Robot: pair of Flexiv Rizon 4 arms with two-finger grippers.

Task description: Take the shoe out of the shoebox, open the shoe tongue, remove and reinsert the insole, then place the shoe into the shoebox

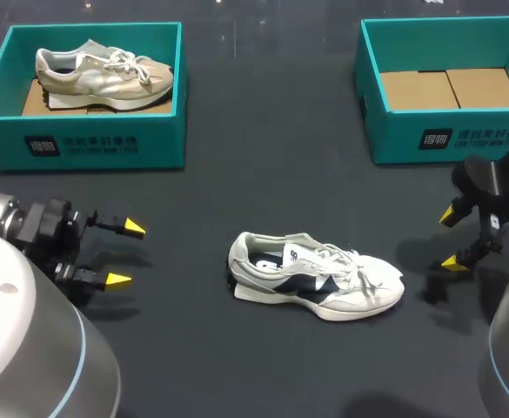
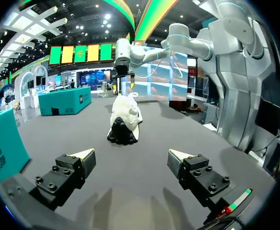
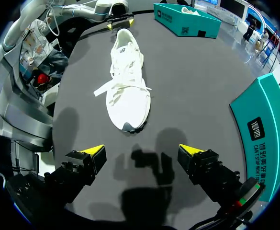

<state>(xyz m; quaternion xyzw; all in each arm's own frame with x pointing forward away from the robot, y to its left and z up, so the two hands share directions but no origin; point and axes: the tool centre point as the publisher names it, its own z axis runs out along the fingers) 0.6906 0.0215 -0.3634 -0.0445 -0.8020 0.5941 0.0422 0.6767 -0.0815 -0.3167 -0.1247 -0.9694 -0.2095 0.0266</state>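
At table centre, found shoe point(image 1: 315, 283) already out of shoebox point(image 1: 393, 135) at two o'clock; left gripper point(image 1: 125, 253) at nine, right gripper point(image 1: 452, 238) at three, both agape, empty; every later step judged outstanding.

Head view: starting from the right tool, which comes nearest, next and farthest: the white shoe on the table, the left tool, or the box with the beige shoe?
1. White shoe: mid-table, just left of the right tool.
2. Left tool: across the table, at its left side.
3. Box with the beige shoe: far left corner.
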